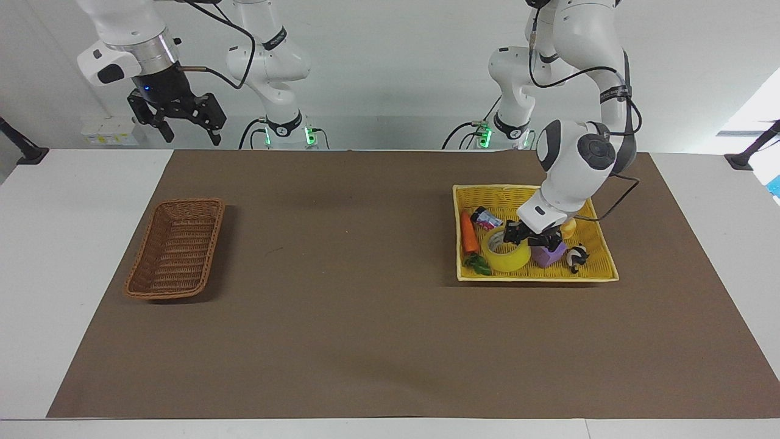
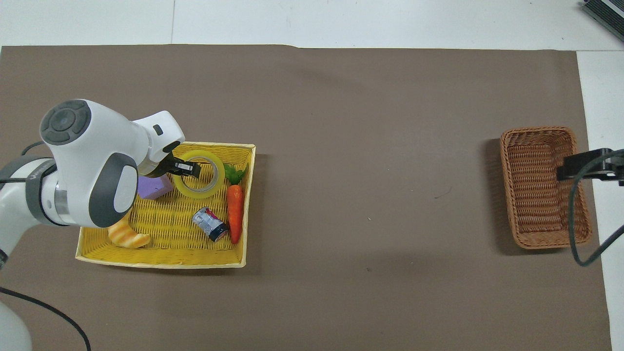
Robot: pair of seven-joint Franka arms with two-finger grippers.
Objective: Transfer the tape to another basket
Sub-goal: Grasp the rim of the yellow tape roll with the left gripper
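Facing view: left hand (image 1: pixel 528 236) clamped on yellow tape roll (image 1: pixel 505 250), tilted in yellow basket (image 1: pixel 600 268). Grasp step; next lift, carry to brown wicker basket (image 1: pixel 177 249). Right hand (image 1: pixel 178 117) waits, fingers spread.

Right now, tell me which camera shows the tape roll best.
The overhead view: the tape shows its whole ring, the left pincer on its wall, in the yellow basket. The facing view shows its side, partly covered.

Opposed high views, shared table (image 1: pixel 390 390)
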